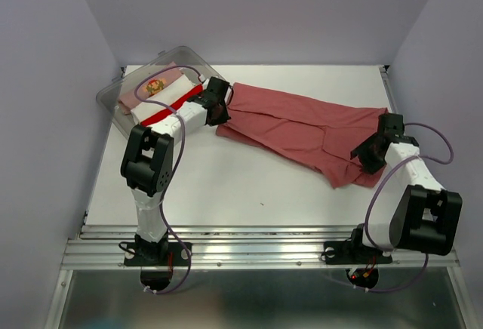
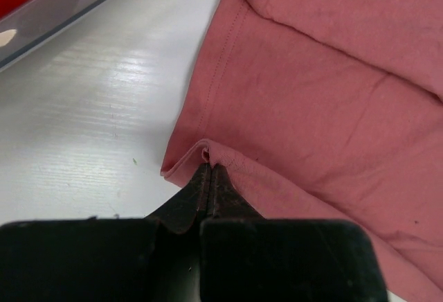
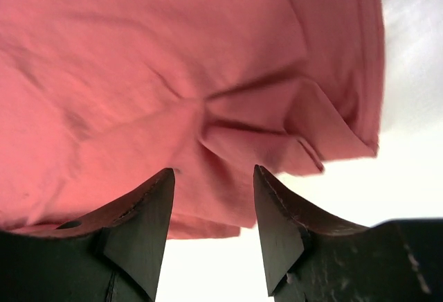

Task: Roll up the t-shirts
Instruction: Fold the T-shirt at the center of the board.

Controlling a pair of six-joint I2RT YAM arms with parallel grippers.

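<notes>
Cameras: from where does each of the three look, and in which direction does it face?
Top external: above and behind the arms, looking down at the table; both arms and bases show.
Left wrist: on the left arm, facing along its shut left gripper, which pinches the hem of the brick-red t-shirt.
Right wrist: low, facing past the open right gripper at the cloth.
Shared: both wrist views see that t-shirt.

Counted one spread brick-red t-shirt [image 1: 302,129]; three rolled bundles: pink bundle [image 1: 143,91], white bundle [image 1: 167,101], red bundle [image 1: 158,115]; one clear tub [image 1: 102,99]; two grippers: left gripper [image 1: 221,118], right gripper [image 1: 362,154].
</notes>
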